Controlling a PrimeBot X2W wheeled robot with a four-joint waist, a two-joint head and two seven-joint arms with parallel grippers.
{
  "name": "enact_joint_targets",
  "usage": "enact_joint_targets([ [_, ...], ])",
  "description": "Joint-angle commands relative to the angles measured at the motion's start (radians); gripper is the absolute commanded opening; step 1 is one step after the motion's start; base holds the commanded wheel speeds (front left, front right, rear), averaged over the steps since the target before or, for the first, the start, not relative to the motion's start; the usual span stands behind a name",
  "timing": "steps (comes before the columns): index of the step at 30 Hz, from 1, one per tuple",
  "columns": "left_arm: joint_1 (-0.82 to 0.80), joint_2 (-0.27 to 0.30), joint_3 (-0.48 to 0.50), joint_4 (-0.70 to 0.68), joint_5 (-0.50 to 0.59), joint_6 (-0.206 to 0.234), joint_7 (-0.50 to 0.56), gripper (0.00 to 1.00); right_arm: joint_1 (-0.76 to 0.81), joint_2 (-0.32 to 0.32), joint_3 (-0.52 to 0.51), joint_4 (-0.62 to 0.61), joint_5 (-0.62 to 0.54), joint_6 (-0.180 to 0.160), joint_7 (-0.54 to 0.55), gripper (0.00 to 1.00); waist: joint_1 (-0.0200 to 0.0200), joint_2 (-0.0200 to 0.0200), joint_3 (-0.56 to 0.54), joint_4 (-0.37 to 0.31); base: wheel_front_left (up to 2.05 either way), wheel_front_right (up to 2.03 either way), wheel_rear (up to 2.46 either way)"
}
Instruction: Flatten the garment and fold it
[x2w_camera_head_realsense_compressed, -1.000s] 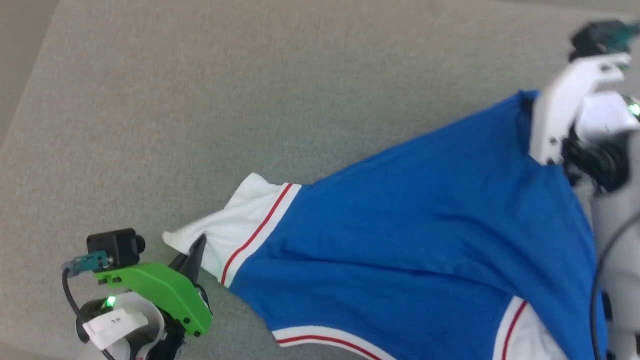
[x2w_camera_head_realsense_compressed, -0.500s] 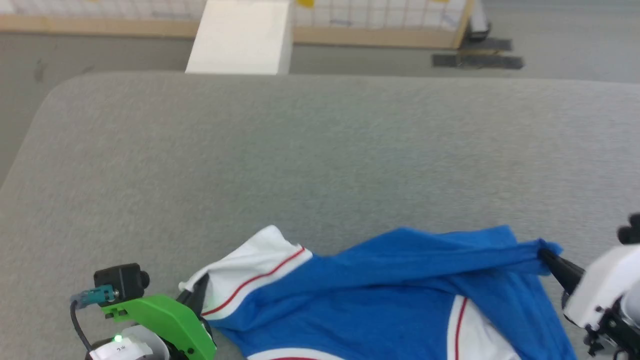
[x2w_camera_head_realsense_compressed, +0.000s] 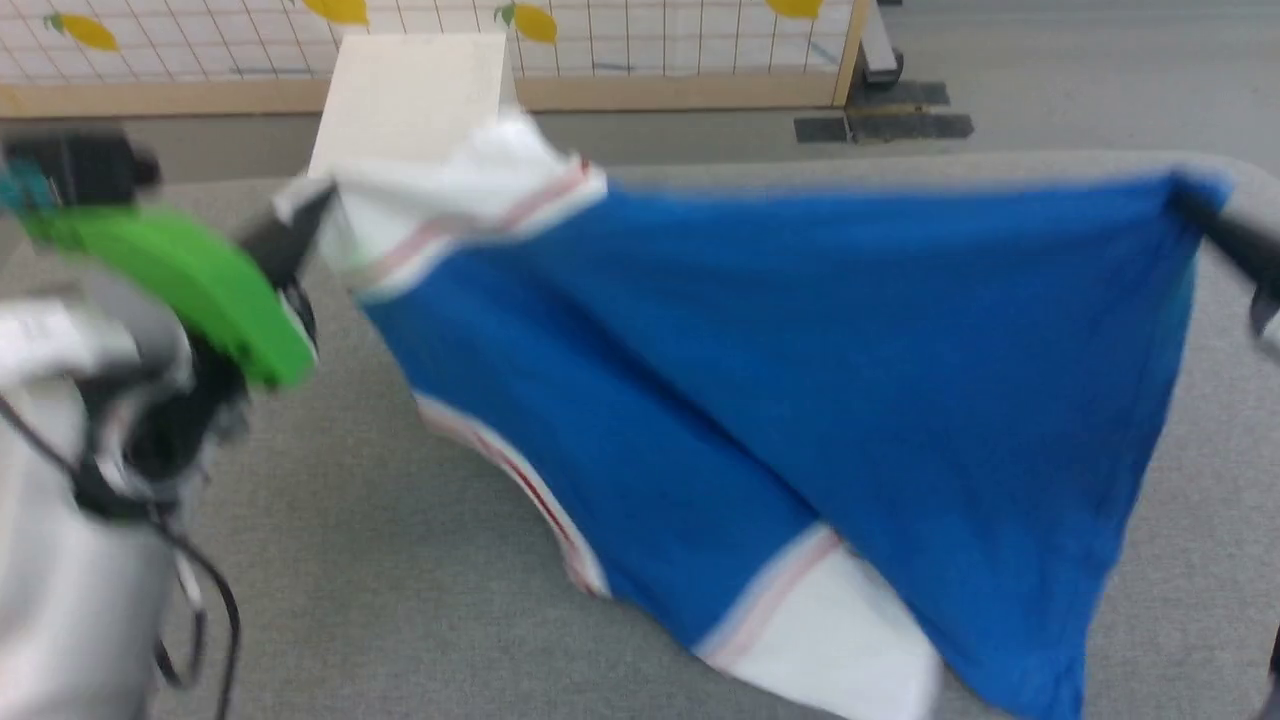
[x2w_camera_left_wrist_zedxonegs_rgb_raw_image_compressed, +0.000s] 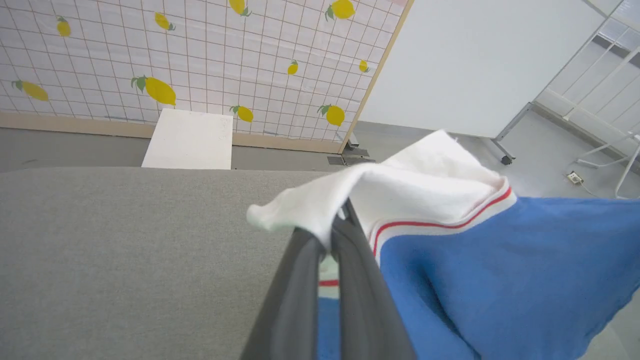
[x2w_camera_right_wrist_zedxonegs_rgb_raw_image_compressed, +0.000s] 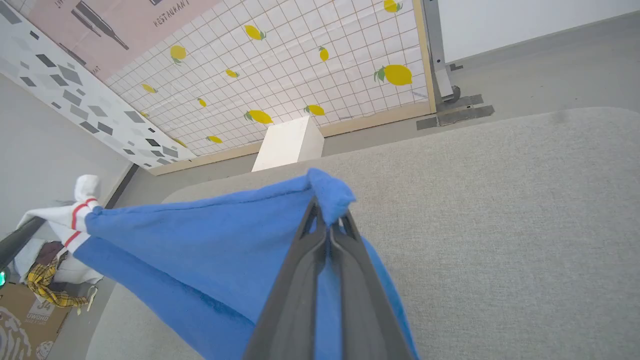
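My left gripper (x2w_camera_left_wrist_zedxonegs_rgb_raw_image_compressed: 339, 222) is clamping the white sleeve edge of the garment (x2w_camera_head_realsense_compressed: 800, 360); my right gripper (x2w_camera_right_wrist_zedxonegs_rgb_raw_image_compressed: 327, 220) is pinching a blue corner. The shirt is hanging stretched between them above the grey padded table (x2w_camera_head_realsense_compressed: 350, 560), lower white sleeve drooping toward it; contact unclear.

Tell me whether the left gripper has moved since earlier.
Yes: the left gripper rose up the head view, from far below the white box to level with its base.
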Motion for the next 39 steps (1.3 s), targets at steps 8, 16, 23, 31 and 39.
enact_joint_targets([
  [8, -0.547, 0.050, -0.037, 0.272, 0.118, -0.023, 0.043, 0.00, -0.480, 0.027, -0.066, 0.164, -0.180, -0.001, 0.000, 0.00, 0.0000, -0.0001, 0.230, 0.009, 0.00, 0.00, 0.00],
  [16, -0.945, 0.052, -0.076, 0.436, 0.293, -0.007, -0.096, 0.00, -0.866, 0.036, -0.054, 0.357, -0.319, -0.001, -0.220, 0.00, 0.0000, -0.0001, 0.369, -0.005, 0.00, 0.00, 0.00],
  [23, -1.169, 0.028, -0.083, 0.536, 0.379, -0.028, -0.333, 0.00, -1.068, 0.037, -0.014, 0.535, -0.315, -0.001, -0.457, 0.00, 0.0000, -0.0001, 0.418, -0.003, 0.00, 0.00, 0.00],
  [31, -1.121, -0.001, -0.088, 0.649, 0.340, -0.115, -0.472, 0.00, -1.023, 0.037, 0.026, 0.650, -0.294, -0.001, -0.532, 0.00, 0.0000, -0.0001, 0.416, 0.025, 0.00, 0.00, 0.00],
  [39, -0.854, -0.012, -0.130, 0.674, 0.291, -0.188, -0.532, 0.00, -0.730, 0.037, 0.080, 0.605, -0.158, -0.001, -0.537, 0.00, 0.0000, -0.0001, 0.320, 0.047, 0.00, 0.00, 0.00],
])
